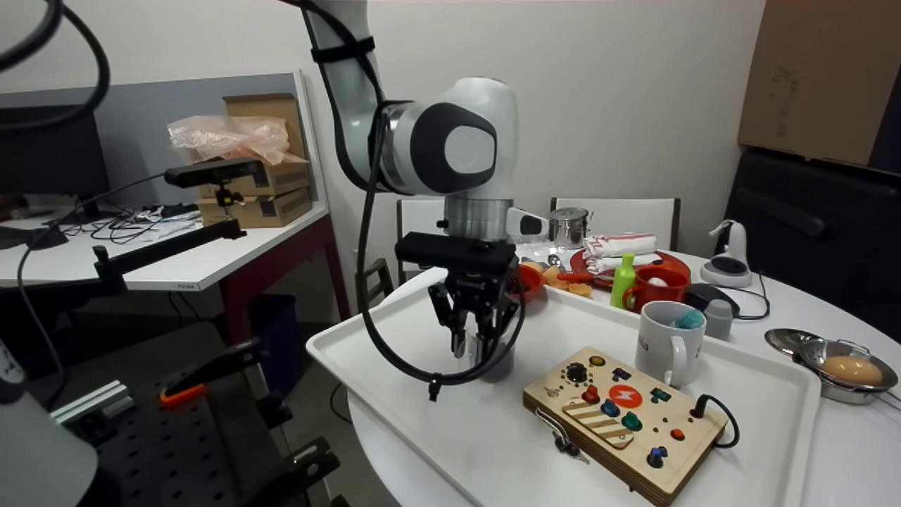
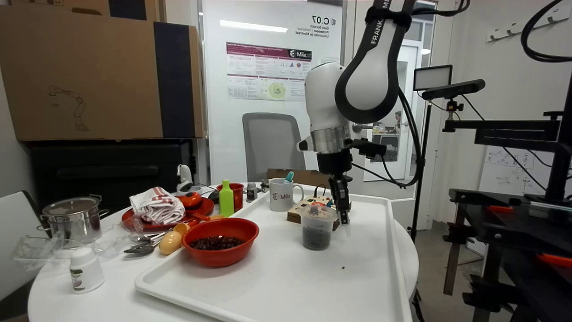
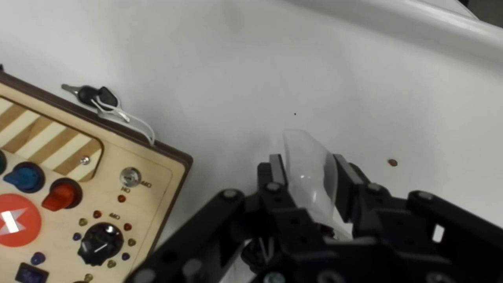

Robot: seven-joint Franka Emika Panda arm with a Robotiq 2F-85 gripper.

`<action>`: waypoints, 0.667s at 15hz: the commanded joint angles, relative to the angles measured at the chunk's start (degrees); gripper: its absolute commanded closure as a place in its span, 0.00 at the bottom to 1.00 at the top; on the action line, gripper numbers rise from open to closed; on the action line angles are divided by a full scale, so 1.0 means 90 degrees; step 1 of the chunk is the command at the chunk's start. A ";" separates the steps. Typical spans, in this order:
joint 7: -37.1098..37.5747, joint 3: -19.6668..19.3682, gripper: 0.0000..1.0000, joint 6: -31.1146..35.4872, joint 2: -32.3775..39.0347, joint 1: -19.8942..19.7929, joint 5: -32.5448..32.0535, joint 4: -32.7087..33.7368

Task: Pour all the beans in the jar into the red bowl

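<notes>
Jar (image 2: 318, 227) of dark beans (image 2: 316, 239) is stood upright on the white tray (image 2: 286, 286), its clear handle (image 3: 312, 182) clamped by the gripper (image 3: 310, 173); more beans are held in the red bowl (image 2: 221, 257), well apart.

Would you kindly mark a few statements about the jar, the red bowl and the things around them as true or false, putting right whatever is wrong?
1. The jar stands upright on the white tray. True.
2. The red bowl has nothing in it. False: the red bowl holds dark beans.
3. The gripper is above the red bowl. False: the gripper is down at the jar.
4. A white mug stands on the white tray. True.
5. The green bottle lies on its side. False: the green bottle stands upright.
6. The keys lie beside the wooden box. True.
</notes>
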 commanded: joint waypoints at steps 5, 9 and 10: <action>0.0179 -0.0071 0.93 -0.0106 0.0092 0.0121 -0.0112 0.0118; 0.0030 0.0069 0.93 -0.0221 -0.0247 -0.0003 -0.0003 -0.0001; 0.0015 0.0071 0.93 -0.0239 -0.0372 0.0004 -0.0021 -0.0042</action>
